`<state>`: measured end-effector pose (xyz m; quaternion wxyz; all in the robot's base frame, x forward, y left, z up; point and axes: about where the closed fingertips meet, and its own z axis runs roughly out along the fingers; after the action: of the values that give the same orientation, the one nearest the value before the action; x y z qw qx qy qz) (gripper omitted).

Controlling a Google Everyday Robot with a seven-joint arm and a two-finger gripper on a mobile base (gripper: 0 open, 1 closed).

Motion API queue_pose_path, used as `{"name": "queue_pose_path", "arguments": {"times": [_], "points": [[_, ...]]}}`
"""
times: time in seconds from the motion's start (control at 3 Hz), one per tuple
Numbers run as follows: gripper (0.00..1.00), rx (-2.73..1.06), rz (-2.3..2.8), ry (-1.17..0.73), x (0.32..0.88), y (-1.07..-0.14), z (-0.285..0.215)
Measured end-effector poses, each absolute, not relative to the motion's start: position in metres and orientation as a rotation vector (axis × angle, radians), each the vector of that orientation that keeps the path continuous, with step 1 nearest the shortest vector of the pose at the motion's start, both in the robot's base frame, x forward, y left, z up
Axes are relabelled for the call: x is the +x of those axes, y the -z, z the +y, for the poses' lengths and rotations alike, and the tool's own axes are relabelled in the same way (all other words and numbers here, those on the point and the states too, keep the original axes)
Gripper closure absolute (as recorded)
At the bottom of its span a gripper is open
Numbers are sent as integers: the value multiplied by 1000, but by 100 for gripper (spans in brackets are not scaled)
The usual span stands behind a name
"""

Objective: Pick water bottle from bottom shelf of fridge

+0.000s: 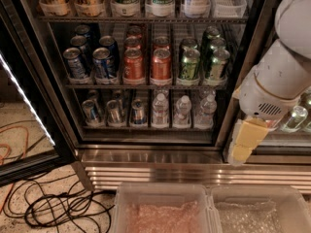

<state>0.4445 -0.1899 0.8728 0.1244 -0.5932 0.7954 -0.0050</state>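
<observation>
Three water bottles [159, 109] with white caps stand side by side on the right half of the bottom shelf [146, 128] of the fridge [146, 154]; the other two are in the middle [182, 110] and on the right [206, 111]. Silver-blue cans [114, 111] fill the left rows of that shelf. My gripper [243, 142], pale yellow under the white arm, hangs at the right in front of the fridge's centre door post. It is to the right of the bottles, a little lower, and apart from them.
The rack above holds blue, orange and green cans [160, 64]. The open glass door [29, 110] with a light strip stands at the left. Cables [53, 203] lie on the floor. Two clear bins [165, 210] sit in front below. Another bottle [294, 119] stands behind the right door.
</observation>
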Motion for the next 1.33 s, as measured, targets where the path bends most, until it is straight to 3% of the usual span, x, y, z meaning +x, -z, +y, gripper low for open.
{"name": "queue_pose_path", "arguments": {"times": [0.67, 1.33], "points": [[0, -1602, 2454, -129, 433, -788, -162], [0, -1327, 2714, -121, 448, -710, -162]]}}
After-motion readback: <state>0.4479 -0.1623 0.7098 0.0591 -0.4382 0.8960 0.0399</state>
